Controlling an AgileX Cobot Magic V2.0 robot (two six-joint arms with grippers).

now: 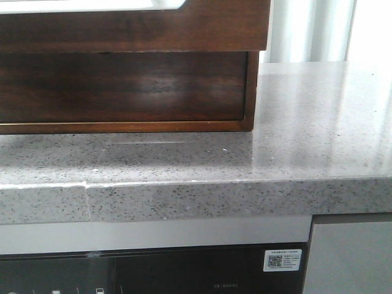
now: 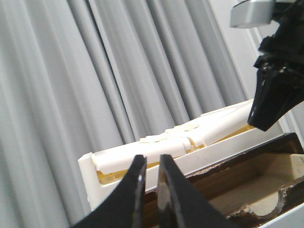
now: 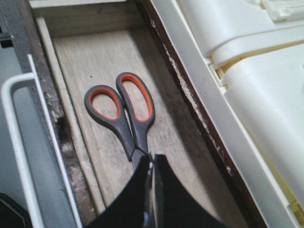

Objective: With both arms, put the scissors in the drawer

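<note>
- The scissors [image 3: 122,114] hang over the pale wooden floor of the drawer [image 3: 156,156], their orange-lined loops pointing away from my right tool [image 3: 152,166].
- My right tool is pressed together on the scissors' blades, just past the pivot; whether the loops touch the drawer floor I cannot tell.
- My left tool [image 2: 151,175] is nearly pressed together, pinching nothing, over the drawer's near edge.
- In the front view, the dark wood cabinet [image 1: 122,86] sits on the speckled grey table [image 1: 294,153]; neither arm shows there.
</note>
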